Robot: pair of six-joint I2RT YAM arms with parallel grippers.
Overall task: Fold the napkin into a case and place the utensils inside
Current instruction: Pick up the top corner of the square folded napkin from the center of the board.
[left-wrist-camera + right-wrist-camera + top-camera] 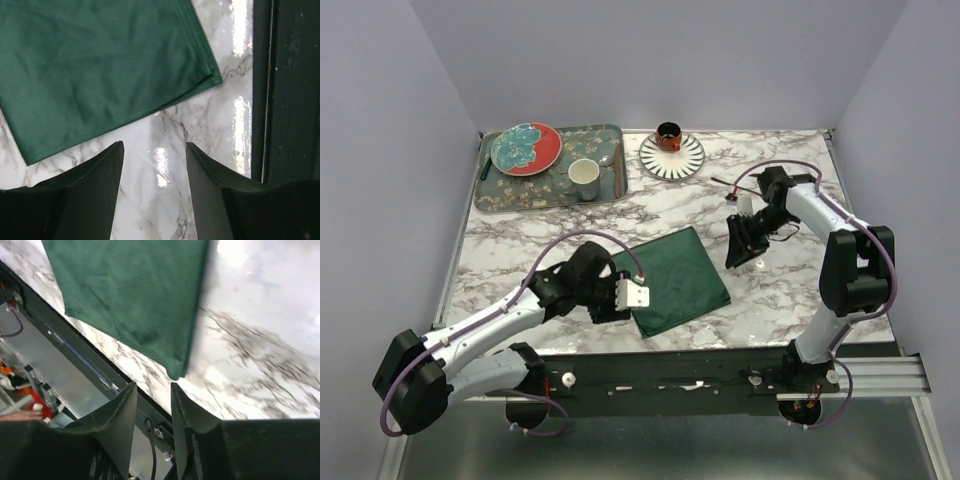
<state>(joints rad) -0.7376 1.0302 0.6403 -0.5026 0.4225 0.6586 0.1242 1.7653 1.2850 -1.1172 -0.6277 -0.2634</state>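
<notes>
The dark green napkin (675, 280) lies flat as a tilted square on the marble table near the front edge. My left gripper (623, 300) is low at its left edge. In the left wrist view the gripper (154, 145) is open and empty over bare marble, just short of the napkin (100, 70). My right gripper (733, 260) hangs to the right of the napkin. In the right wrist view it (153, 385) is open and empty, just short of the napkin's corner (175, 371). I cannot make out the black fork and knife.
A patterned tray (520, 195) at the back left holds a red and teal plate (525, 148), a cup (584, 178) and a silver spoon (605, 160). A striped plate (685, 160) with a small brown cup (668, 133) stands at the back. The table's dark front rail (285, 100) is close.
</notes>
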